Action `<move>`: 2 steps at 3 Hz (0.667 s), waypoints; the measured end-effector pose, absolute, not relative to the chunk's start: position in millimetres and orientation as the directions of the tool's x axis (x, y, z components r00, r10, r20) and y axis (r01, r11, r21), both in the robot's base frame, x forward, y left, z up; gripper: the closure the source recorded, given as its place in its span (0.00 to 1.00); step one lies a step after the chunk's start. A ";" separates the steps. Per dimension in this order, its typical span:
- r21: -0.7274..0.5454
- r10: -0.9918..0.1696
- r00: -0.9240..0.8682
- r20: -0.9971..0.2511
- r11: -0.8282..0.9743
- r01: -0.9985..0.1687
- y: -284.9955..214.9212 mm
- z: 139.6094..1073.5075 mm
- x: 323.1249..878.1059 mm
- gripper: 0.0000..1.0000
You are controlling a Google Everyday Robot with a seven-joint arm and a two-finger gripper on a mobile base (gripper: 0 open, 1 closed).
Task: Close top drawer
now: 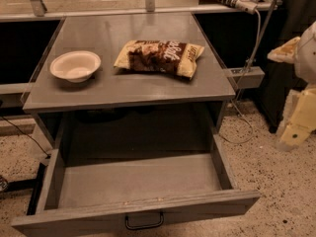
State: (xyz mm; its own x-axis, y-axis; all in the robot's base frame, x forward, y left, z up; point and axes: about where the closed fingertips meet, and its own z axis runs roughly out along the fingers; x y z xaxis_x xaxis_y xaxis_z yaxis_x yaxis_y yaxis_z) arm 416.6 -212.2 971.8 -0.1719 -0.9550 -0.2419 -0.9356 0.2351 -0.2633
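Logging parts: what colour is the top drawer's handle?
Black handle, seen in the camera view; gripper off to the right.

floor (276, 191): speckled stone | furniture: grey cabinet (133, 85) | light: warm, dim

The one camera sits above and in front of the grey cabinet (123, 88), close in, and looks down and forward at it. The cabinet's top fills the upper half of the view. The pulled-out top drawer (138, 181) fills the lower half, its front cut off by the bottom edge. The gripper (297, 127) shows at the right edge, beside the cabinet, over the speckled floor (266, 167).
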 end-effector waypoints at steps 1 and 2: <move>-0.249 -0.943 -0.125 -0.308 0.207 -0.946 -207.0 951.5 389.7 0.00; -0.223 -0.924 -0.093 -0.372 0.186 -0.957 -200.3 920.0 358.7 0.18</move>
State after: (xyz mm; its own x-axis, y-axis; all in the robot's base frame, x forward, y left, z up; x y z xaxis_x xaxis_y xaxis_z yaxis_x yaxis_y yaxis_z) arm 358.7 -200.3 920.0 -0.0933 -0.9235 -0.3720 -0.9568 0.1864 -0.2229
